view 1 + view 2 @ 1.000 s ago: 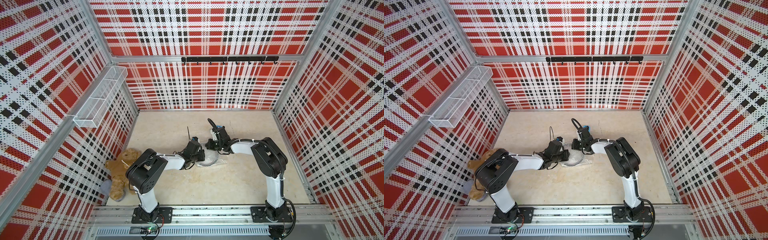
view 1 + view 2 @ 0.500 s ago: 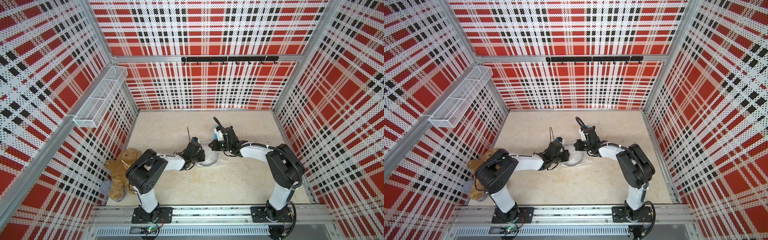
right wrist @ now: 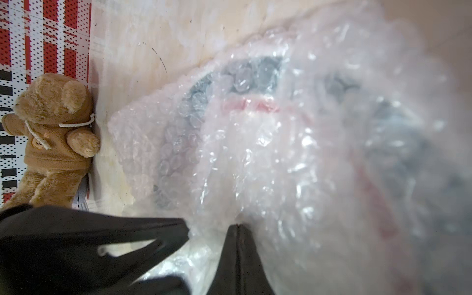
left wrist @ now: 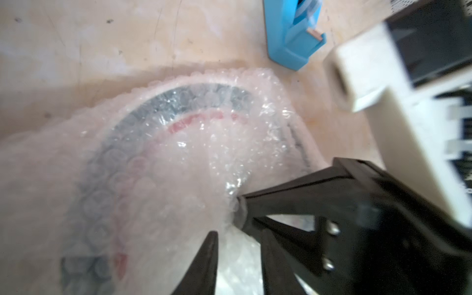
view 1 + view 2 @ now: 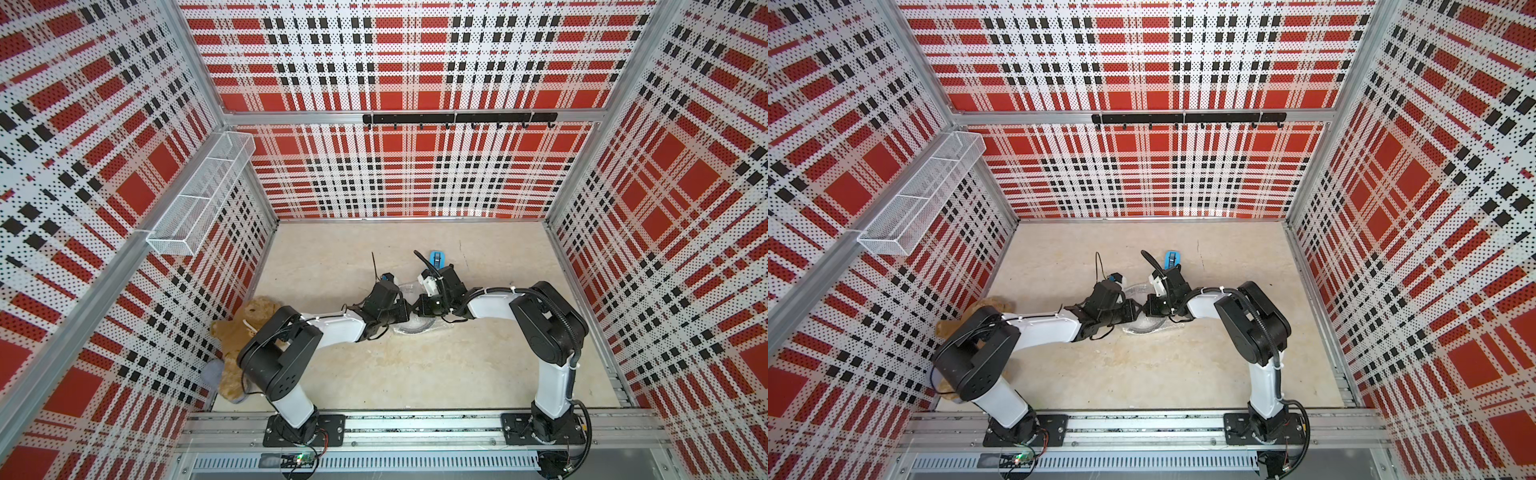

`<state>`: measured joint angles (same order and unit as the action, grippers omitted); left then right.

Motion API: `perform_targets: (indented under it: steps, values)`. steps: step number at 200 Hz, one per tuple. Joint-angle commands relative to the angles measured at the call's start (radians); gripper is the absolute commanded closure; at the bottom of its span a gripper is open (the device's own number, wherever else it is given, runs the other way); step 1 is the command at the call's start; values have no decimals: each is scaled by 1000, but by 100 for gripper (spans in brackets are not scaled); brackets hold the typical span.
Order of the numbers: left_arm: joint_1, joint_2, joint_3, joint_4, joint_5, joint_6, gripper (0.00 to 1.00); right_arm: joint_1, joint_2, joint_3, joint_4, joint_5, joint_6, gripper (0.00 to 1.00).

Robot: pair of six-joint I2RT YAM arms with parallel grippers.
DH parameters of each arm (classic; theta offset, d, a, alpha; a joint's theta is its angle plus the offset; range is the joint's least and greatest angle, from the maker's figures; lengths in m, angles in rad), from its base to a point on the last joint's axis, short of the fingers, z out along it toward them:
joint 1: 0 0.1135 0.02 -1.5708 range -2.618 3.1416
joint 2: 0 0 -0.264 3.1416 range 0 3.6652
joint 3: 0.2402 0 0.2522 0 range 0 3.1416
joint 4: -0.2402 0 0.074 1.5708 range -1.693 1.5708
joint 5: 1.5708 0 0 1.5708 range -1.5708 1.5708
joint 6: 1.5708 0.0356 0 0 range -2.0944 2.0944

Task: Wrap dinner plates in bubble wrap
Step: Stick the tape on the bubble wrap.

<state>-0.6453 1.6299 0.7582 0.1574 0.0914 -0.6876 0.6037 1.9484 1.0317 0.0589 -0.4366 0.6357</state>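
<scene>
Right elbow has swung back inward; both wrists meet mid-table. Dark-rimmed round plate (image 4: 153,120), white centre, red segments, lies flat on beige tabletop (image 5: 415,374) under clear bubble-textured plastic sheet (image 4: 178,178). Right gripper (image 3: 237,227) pinches a gathered fold, jaws closed on it. Left gripper (image 4: 237,237) partly open, holding nothing, sheet loose between its fingers. Step: folding flaps over, 1 gripper anchoring. Next likely needs left to regrasp a free flap; blue plastic tape dispenser (image 4: 288,38) waits nearby.
</scene>
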Motion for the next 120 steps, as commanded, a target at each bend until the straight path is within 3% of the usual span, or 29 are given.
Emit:
perform_targets:
  steps: [1,36,67,120]
  values:
    - [22,-95,-6,-18,24,-27,65,-5,33,-25,-128,93,11,100]
    - [69,-156,-44,26,75,-83,64,-5,27,-29,-127,99,15,100]
    - [85,-56,20,49,183,-116,80,-3,26,-29,-121,102,20,100]
    - [51,64,84,96,209,-163,87,-5,24,-35,-117,107,26,100]
